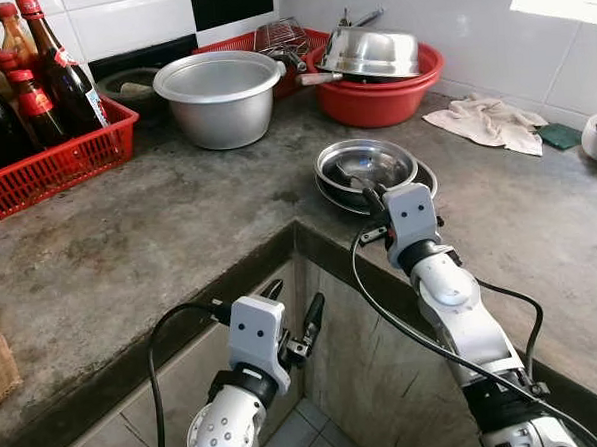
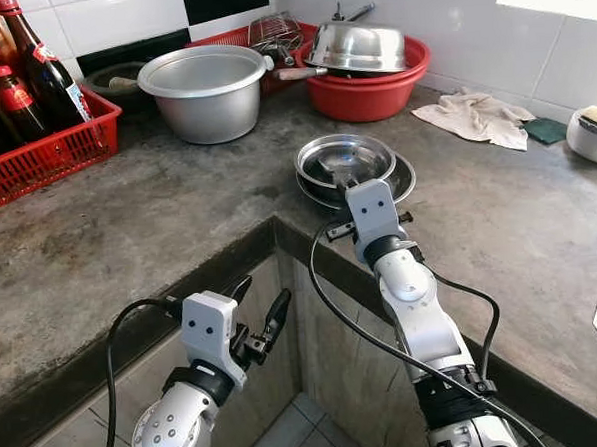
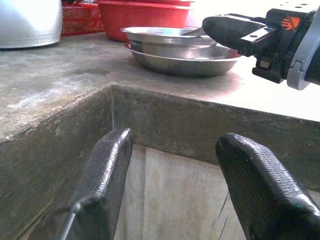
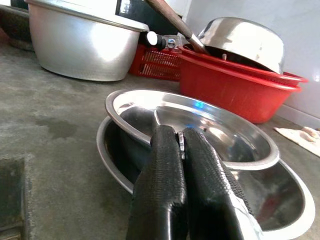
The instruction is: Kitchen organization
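Two shallow steel bowls [image 1: 366, 165] sit nested on the grey stone counter [image 1: 178, 220], near its inner corner. My right gripper [image 1: 374, 191] reaches over the counter edge and is shut on the handle of a metal utensil that reaches into the upper bowl [image 4: 210, 125], with the handle pinched between its black fingers [image 4: 162, 165]. The lower, wider bowl [image 4: 280, 200] rests flat beneath it. My left gripper [image 1: 293, 309] hangs open below the counter edge, in front of the cabinet face, holding nothing.
Behind the bowls stand a large aluminium pot [image 1: 219, 95] and a red basin [image 1: 377, 97] holding an upturned steel bowl. A red crate of bottles [image 1: 50, 161] is at the far left. A crumpled cloth [image 1: 488, 121] and a green sponge [image 1: 559, 136] lie at the right.
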`<state>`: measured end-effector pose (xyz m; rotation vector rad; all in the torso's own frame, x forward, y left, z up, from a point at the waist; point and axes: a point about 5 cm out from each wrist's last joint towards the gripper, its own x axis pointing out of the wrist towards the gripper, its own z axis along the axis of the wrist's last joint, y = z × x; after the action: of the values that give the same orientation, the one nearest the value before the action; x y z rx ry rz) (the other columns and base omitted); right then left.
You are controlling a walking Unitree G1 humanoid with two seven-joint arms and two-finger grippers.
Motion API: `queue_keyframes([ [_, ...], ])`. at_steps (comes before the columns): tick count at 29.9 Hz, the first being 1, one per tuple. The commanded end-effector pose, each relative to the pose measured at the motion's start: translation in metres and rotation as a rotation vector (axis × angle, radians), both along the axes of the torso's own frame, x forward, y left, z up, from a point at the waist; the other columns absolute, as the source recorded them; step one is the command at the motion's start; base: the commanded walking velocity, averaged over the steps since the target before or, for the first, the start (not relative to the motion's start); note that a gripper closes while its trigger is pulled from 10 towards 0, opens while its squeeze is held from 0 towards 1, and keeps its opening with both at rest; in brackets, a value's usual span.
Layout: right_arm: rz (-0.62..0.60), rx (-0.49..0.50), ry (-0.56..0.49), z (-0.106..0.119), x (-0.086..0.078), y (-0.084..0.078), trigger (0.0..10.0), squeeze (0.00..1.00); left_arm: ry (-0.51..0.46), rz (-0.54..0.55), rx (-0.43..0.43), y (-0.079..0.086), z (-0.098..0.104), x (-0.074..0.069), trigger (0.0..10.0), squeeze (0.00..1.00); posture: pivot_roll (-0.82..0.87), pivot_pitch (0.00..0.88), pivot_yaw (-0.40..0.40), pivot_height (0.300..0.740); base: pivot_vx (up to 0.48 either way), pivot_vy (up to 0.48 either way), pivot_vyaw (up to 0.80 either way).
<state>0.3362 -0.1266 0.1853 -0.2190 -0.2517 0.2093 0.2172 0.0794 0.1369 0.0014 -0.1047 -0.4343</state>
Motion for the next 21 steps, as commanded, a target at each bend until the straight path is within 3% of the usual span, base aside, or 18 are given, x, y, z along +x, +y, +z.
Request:
queue_keyframes([
  [1, -0.007, 0.003, -0.017, 0.004, 0.001, -0.001, 0.0, 0.0, -0.003, -0.002, 0.003, -0.002, 0.0, -0.001, 10.0, 0.0, 0.07, 0.079, -0.059, 0.74, 0.0, 0.0, 0.0],
  [8, -0.027, 0.045, -0.056, 0.015, 0.001, -0.001, 0.0, 0.0, -0.003, 0.0, 0.003, -0.001, 0.001, 0.0, 10.0, 0.0, 0.07, 0.083, -0.058, 0.74, 0.0, 0.0, 0.0],
  [21, -0.065, 0.145, -0.18, 0.046, -0.016, 0.003, 0.0, 0.0, -0.008, 0.007, 0.009, 0.0, 0.001, 0.001, 10.0, 0.0, 0.07, 0.091, -0.059, 0.74, 0.0, 0.0, 0.0],
])
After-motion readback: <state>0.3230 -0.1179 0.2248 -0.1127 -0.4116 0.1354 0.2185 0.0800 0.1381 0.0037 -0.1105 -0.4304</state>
